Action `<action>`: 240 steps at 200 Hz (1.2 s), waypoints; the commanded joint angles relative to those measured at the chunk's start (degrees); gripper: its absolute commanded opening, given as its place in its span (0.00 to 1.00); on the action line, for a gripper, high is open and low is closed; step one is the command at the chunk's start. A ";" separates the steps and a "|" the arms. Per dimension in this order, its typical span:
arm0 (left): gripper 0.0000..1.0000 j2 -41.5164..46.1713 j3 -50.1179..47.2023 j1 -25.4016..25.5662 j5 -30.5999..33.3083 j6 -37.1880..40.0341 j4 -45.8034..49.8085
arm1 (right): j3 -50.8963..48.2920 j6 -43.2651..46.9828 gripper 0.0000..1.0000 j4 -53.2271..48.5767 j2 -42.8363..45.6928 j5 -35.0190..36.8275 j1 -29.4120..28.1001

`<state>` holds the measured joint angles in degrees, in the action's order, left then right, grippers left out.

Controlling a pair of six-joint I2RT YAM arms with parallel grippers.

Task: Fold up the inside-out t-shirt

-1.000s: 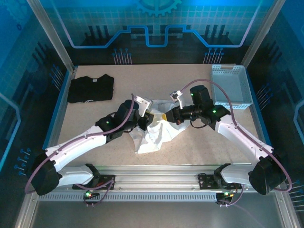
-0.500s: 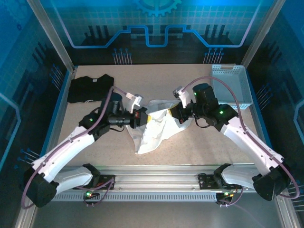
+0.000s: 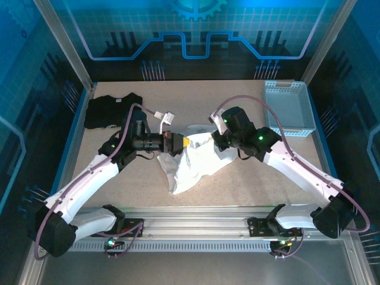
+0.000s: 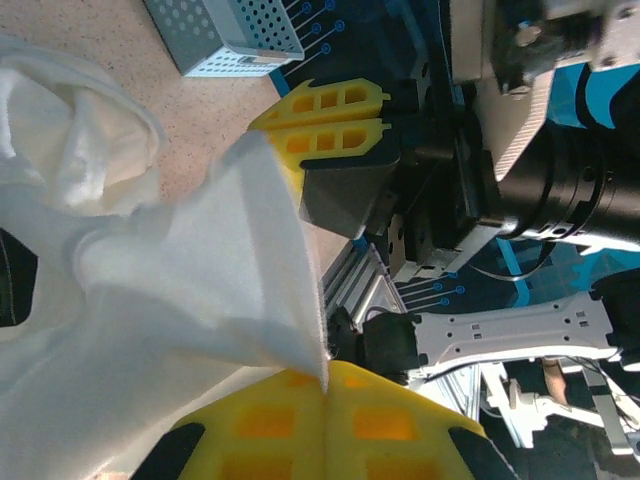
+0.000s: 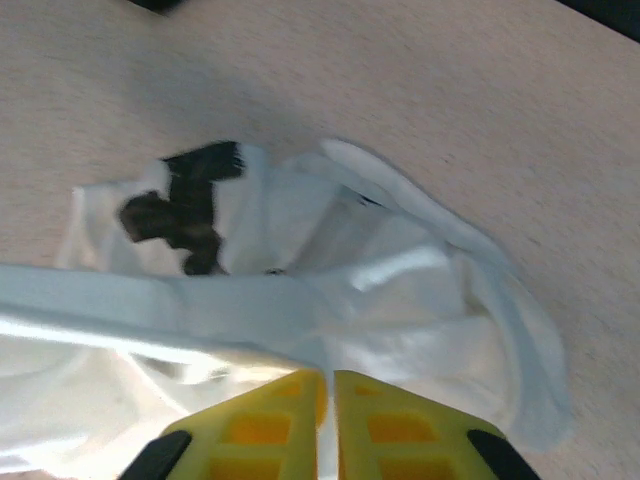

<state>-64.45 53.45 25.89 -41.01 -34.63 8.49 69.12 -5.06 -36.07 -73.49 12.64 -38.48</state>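
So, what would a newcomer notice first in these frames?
The crumpled white t-shirt mid-table, held by the left pincer, pinched shut on its fabric, while the right pincer is opening. Next, the folded black t-shirt at the far-left corner and the pale perforated basket at the far right.

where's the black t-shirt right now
In the top view, the black t-shirt lies folded in the far left corner of the table, well left of the crumpled white t-shirt.
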 commanded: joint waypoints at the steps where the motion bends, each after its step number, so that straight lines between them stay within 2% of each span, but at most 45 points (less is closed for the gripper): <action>1: 0.00 -0.16 -0.22 -1.11 -1.09 -1.29 -2.45 | 0.98 -1.53 0.16 -5.00 0.25 6.78 2.61; 18: 0.00 -0.66 -0.50 -1.20 -0.57 -1.51 -3.17 | -0.27 -0.64 0.21 -4.98 1.45 4.28 3.24; 44: 0.00 -1.57 -0.41 -1.20 -0.73 -1.91 -4.15 | -5.18 -0.24 0.32 0.52 5.19 -10.98 3.11; 65: 0.00 -2.01 -0.10 -1.22 -0.58 -1.92 -3.68 | -10.27 -2.77 0.39 5.38 8.54 -16.80 1.18; 93: 0.00 -1.84 -0.01 -1.20 0.22 -2.25 -3.10 | -15.38 -4.17 0.50 9.12 13.22 -13.27 -4.84; 108: 0.00 -1.52 -0.14 -1.21 0.54 -2.28 -3.08 | -16.87 -4.58 0.62 10.46 14.25 -8.62 -9.14; 130: 0.00 -1.41 -0.28 -1.19 0.80 -2.56 -3.22 | -17.29 -5.14 0.75 13.03 12.27 -4.89 -13.22; 154: 0.00 -1.10 -0.45 -1.23 0.62 -2.64 -3.22 | -15.12 -5.70 0.78 14.53 7.08 -0.05 -15.56; 170: 0.00 -0.58 -0.63 -1.19 0.86 -2.02 -2.58 | -13.38 -6.92 0.73 14.19 3.79 4.67 -15.23; 188: 0.00 0.33 -0.45 -1.19 3.19 -0.32 0.35 | -11.66 -6.93 0.48 11.69 3.02 4.27 -12.87; 200: 0.00 1.01 -0.24 -1.28 6.20 1.31 2.96 | -12.09 -5.97 0.35 11.32 4.82 0.56 -11.00; 218: 0.00 1.32 0.33 -1.39 12.88 4.09 7.38 | -14.03 -4.93 0.25 12.90 8.01 -10.61 -7.01; 240: 0.00 0.77 0.51 -1.42 18.25 5.78 9.46 | -14.14 -5.81 0.08 13.40 8.27 -18.98 -3.10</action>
<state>-64.20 53.45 25.17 -31.05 -32.77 12.80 54.76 -10.57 -24.14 -66.65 5.08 -44.80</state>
